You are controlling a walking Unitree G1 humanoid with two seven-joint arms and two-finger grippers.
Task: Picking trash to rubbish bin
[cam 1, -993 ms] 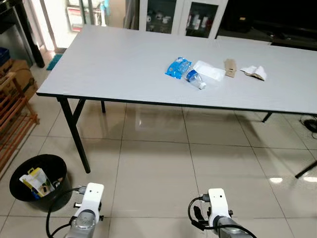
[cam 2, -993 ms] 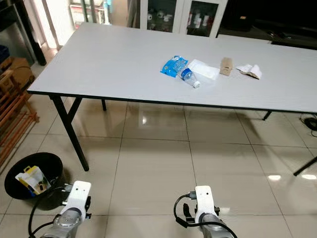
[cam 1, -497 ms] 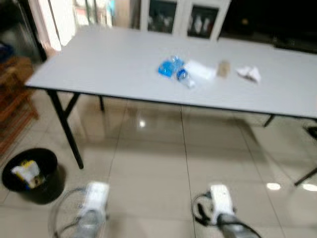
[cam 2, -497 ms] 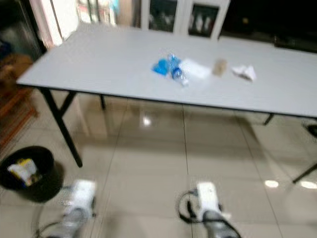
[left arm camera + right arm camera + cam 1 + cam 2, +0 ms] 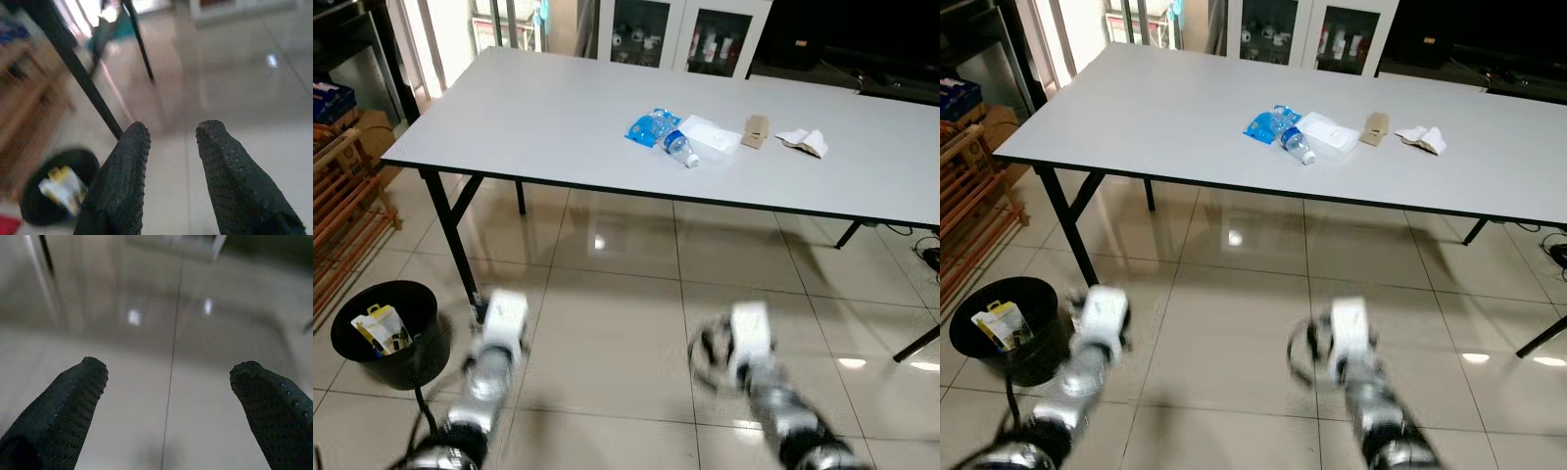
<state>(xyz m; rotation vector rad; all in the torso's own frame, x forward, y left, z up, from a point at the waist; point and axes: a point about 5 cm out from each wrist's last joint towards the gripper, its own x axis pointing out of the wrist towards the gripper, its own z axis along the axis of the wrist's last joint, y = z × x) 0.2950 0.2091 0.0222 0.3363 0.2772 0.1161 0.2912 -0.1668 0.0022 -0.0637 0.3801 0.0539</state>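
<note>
Pale glossy floor tiles point(image 5: 626, 323) stretch before me, with a long grey table point(image 5: 529, 117) standing on the far side. On the table lie a blue wrapper point(image 5: 649, 128), a plastic bottle point(image 5: 679, 149) just beside it, a clear bag point(image 5: 713, 136), a bit of cardboard point(image 5: 756, 130) and crumpled paper point(image 5: 806, 142). The black bin point(image 5: 393, 335) sits near left, holding packaging point(image 5: 380, 329). My left gripper point(image 5: 172, 143) has a narrow gap between its fingers; my right gripper point(image 5: 168, 377) is spread wide above the tiles, holding nothing.
</note>
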